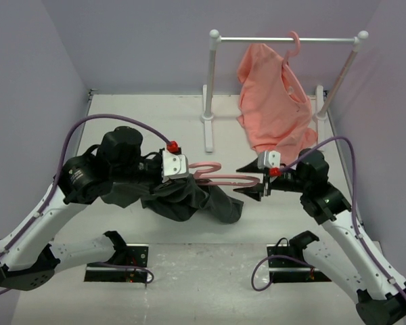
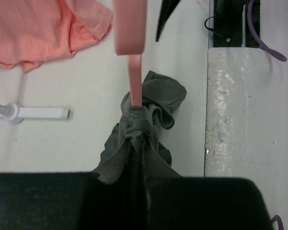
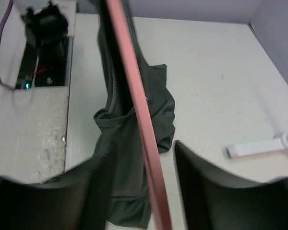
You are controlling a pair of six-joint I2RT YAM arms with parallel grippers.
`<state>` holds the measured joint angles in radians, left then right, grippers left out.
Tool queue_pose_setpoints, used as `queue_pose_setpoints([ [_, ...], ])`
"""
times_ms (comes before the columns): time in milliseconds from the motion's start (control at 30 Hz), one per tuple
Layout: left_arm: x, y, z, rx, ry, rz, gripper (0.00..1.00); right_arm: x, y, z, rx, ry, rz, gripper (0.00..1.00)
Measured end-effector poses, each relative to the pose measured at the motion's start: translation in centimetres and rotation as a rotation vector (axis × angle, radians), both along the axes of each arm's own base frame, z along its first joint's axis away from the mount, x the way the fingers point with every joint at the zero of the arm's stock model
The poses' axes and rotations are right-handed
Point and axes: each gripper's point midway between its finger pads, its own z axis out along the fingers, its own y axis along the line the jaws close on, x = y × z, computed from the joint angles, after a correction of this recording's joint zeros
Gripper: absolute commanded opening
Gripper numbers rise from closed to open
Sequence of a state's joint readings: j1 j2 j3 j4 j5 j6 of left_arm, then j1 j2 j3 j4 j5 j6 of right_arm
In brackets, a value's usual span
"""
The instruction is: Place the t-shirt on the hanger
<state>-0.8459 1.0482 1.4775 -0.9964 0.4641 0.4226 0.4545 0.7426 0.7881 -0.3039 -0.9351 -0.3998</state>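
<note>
Charcoal and crumply: pinching the soft t-shirt (image 1: 189, 198) in the left gripper (image 1: 184, 177) around the thin pink hanger (image 1: 224, 179). Straddling its smooth bar with right gripper (image 3: 139, 158) spread apart.

The top camera is looking down from high on the near side over the whole desk (image 1: 155, 122). The wrist cameras are facing each other at close range along the hanger (image 1: 230, 179), both also catching the t-shirt (image 1: 183, 200) beneath it.
</note>
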Motion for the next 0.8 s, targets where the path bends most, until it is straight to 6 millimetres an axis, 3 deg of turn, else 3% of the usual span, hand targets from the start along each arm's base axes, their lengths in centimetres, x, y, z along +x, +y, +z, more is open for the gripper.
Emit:
queue_pose_setpoints([
  [100,0.2,0.5,0.1,-0.019,-0.024,0.038,0.00,2.0,-0.9,1.0,0.049,0.084,-0.196,0.99],
  [233,0.8,0.8,0.0,-0.023,-0.039,0.078,0.00,4.5,-3.7,2.6,0.213,0.333,-0.572,0.99],
  [333,1.4,0.9,-0.4,-0.017,-0.039,0.116,0.00,3.8,-4.9,4.3,0.429,0.464,-0.662,0.99],
  [400,1.8,0.9,-0.5,-0.015,-0.033,0.141,0.00,2.8,-4.9,4.4,0.559,0.567,-0.649,0.99],
  [500,2.9,0.5,-0.5,-0.021,-0.029,0.186,0.00,2.9,-3.7,2.4,0.623,0.746,-0.660,0.99],
  [600,4.1,-0.2,-1.2,-0.007,-0.010,0.228,0.00,1.7,-0.7,-0.9,0.568,0.904,-0.666,0.99],
  [667,4.8,-0.6,-1.8,0.008,0.007,0.253,0.00,1.5,0.4,-2.3,0.537,0.951,-0.701,0.99],
  [800,5.5,-1.3,-2.1,0.003,0.026,0.274,0.00,3.0,2.7,-5.0,0.440,0.977,-0.821,0.96],
])
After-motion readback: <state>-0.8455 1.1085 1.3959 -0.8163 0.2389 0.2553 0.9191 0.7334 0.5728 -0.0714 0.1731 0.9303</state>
